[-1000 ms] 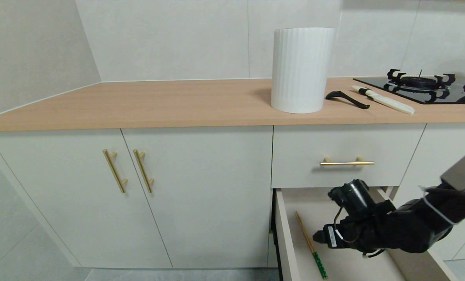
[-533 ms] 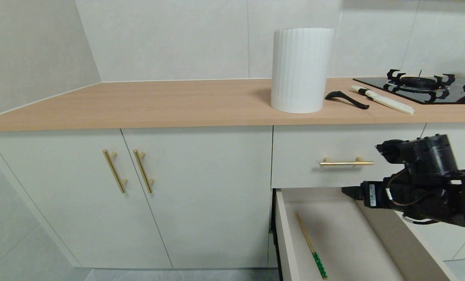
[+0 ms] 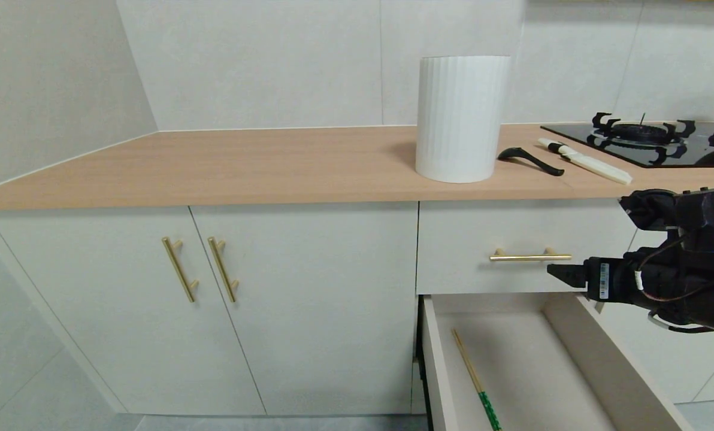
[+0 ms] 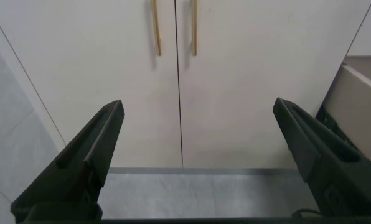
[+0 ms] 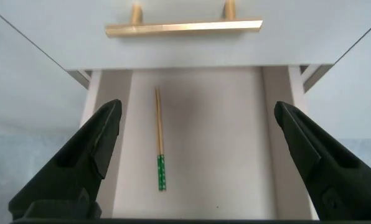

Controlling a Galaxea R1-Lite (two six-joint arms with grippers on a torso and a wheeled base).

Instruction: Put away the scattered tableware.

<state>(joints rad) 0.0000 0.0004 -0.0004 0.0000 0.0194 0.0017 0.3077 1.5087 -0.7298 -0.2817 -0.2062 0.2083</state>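
A pair of wooden chopsticks with green ends (image 3: 474, 383) (image 5: 160, 147) lies along the left side of the open lower drawer (image 3: 435, 359). My right gripper (image 3: 563, 275) (image 5: 197, 112) hangs open above the drawer's right wall, level with the shut upper drawer, holding nothing. On the countertop lie a black spoon (image 3: 528, 160) and a white knife (image 3: 586, 162), right of a tall white ribbed container (image 3: 460, 118). My left gripper (image 4: 198, 106) is open and empty, low in front of the double cabinet doors (image 4: 176, 74).
The upper drawer's brass handle (image 3: 531, 257) (image 5: 184, 27) is just left of my right gripper. A black gas hob (image 3: 650, 136) sits at the counter's far right. The countertop (image 3: 243, 161) left of the container is bare wood.
My right gripper has risen out of the drawer and moved right, up to the upper drawer's level. The chopsticks stay in the drawer. The head camera has shifted slightly.
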